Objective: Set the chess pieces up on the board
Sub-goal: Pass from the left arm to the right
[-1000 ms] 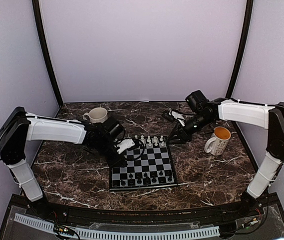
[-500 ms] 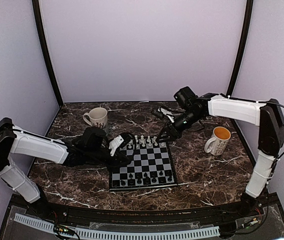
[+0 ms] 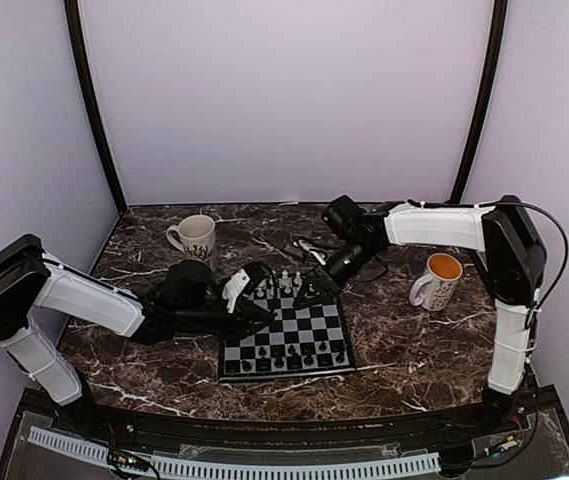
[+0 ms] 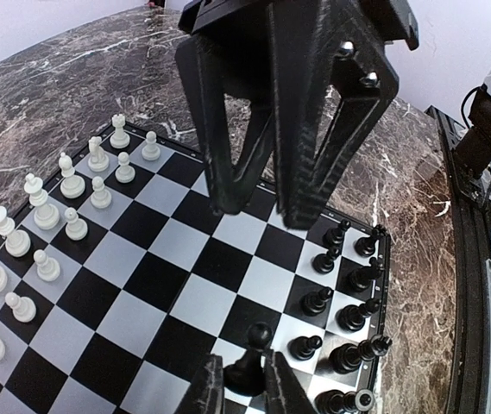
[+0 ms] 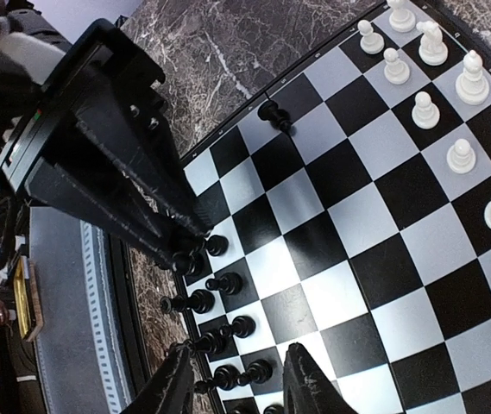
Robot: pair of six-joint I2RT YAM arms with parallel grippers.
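Note:
The board (image 3: 304, 325) lies at the table's middle. White chess pieces (image 3: 290, 282) line its far rows and black ones (image 3: 289, 356) its near rows. My left gripper (image 3: 257, 308) reaches in low from the left. In the left wrist view that gripper (image 4: 241, 368) is shut on a black pawn (image 4: 257, 338) beside the black rows (image 4: 349, 302); I cannot tell whether the pawn touches the board. My right gripper (image 3: 310, 291) hangs over the far side. In its own view it (image 5: 238, 354) stands open above black pieces (image 5: 228, 283), holding nothing. One black pawn (image 5: 273, 113) stands alone near the board's edge.
A patterned white mug (image 3: 194, 237) stands at the back left of the marble table. A mug with an orange inside (image 3: 437, 280) stands to the right of the board. Both arms crowd over the board, and the right gripper's fingers (image 4: 228, 181) hang close in front of the left gripper.
The right arm has swung left and down from beside the board to over its far rows. The left arm has dropped a little and reached slightly farther right, over the board's left side.

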